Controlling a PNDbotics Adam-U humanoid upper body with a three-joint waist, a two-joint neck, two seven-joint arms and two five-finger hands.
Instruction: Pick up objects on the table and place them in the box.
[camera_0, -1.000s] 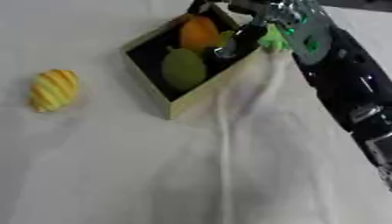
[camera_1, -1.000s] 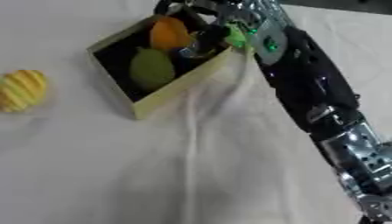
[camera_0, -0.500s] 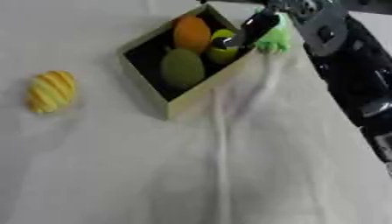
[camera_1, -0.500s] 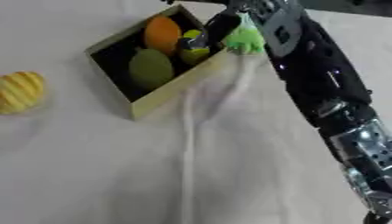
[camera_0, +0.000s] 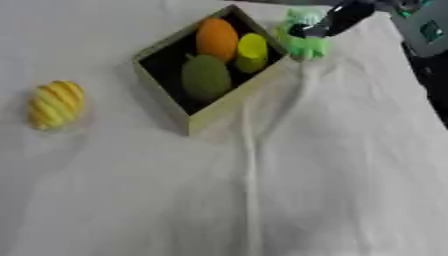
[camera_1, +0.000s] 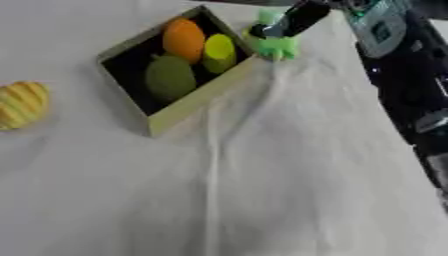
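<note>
A cream box (camera_0: 234, 101) with a black inside stands askew at the upper middle. It holds an orange fruit (camera_0: 216, 36), a small yellow piece (camera_0: 252, 50) and a dull green oval fruit (camera_0: 206, 77). A light green toy (camera_0: 302, 44) stands on the cloth just outside the box's right corner. My right hand (camera_0: 337, 20) reaches in from the upper right; its black fingers are straight, lie over the toy's top and hold nothing. A yellow striped fruit (camera_0: 57, 104) lies alone at the far left. My left hand does not show.
White cloth (camera_0: 262, 200) covers the table, with a raised fold running from the box down toward the front. My black right forearm (camera_1: 394, 75) runs down the right edge of the view.
The yellow piece, earlier under my right hand's fingers at the box, now lies in the box. The hand has drawn back to the right, out over the green toy.
</note>
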